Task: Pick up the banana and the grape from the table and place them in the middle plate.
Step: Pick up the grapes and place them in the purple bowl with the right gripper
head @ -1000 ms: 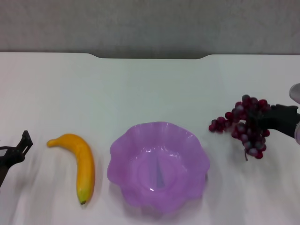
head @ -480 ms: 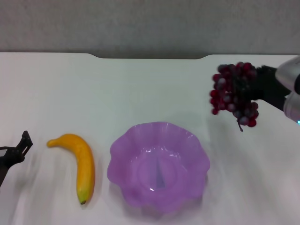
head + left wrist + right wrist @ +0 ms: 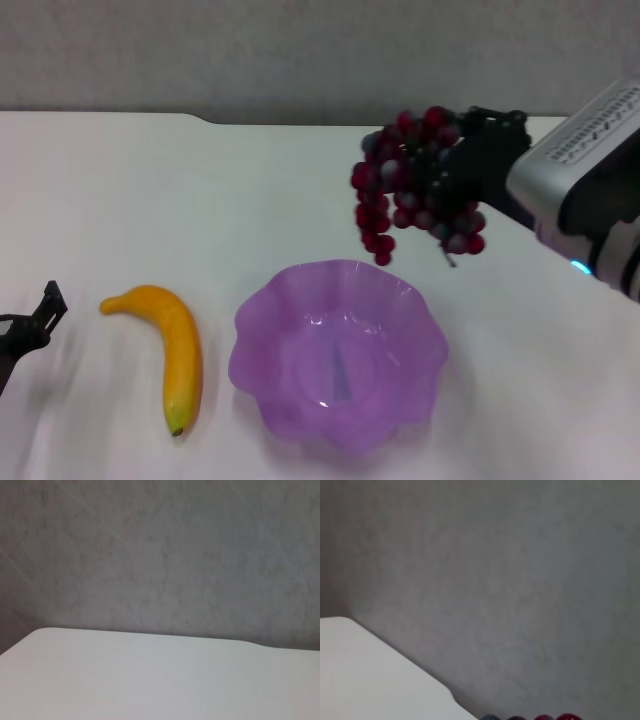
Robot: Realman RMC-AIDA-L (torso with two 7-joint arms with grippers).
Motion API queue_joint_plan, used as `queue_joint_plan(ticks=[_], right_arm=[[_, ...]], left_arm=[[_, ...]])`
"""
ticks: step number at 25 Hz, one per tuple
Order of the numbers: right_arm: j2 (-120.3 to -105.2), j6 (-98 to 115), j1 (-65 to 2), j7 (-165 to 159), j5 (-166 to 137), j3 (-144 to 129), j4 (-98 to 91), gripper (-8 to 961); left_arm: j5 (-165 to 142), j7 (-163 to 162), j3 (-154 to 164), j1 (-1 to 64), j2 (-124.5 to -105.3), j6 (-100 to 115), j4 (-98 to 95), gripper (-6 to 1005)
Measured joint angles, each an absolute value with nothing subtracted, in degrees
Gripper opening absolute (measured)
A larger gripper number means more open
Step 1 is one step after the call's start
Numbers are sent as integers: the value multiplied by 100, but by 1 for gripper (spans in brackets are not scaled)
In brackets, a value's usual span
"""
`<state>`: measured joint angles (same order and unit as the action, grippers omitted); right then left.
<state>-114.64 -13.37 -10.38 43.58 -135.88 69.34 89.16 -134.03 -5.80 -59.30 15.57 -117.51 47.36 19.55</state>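
The grape (image 3: 415, 180) hung clear of the table (image 3: 200, 200), clamped at its upper side in the dark fingers (image 3: 490, 150) of the right gripper (image 3: 470, 165), which were closed on the bunch; most of the cluster drooped below and to the far side of the fingers from the wrist. Its lowest berries sat above the far rim of the middle plate (image 3: 340, 355), not yet over the centre. In the right wrist view only a few berries (image 3: 542, 717) showed at the frame edge.

Step in hand, by my judgement: carrying the grape to the plate. The next move calls for bringing the bunch over the plate's hollow, lowering it, then releasing.

Against the earlier head views, the bunch had been lifted from the table at the plate's right and carried toward the plate.

The banana (image 3: 170, 350) lay on the table beside the plate, untouched and unmoved. The left gripper (image 3: 25, 335) sat low beside it; whether it was open or closed could not be told.
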Motion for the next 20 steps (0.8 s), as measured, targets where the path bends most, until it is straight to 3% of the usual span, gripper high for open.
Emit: queue_joint_plan(ticks=[20], right_arm=[[-11488, -552, -1453, 4349, -13094, 5765, 7838, 380]], left_arm=[[-13403, -580, -5941, 1574, -11751, 4755, 1960, 862]])
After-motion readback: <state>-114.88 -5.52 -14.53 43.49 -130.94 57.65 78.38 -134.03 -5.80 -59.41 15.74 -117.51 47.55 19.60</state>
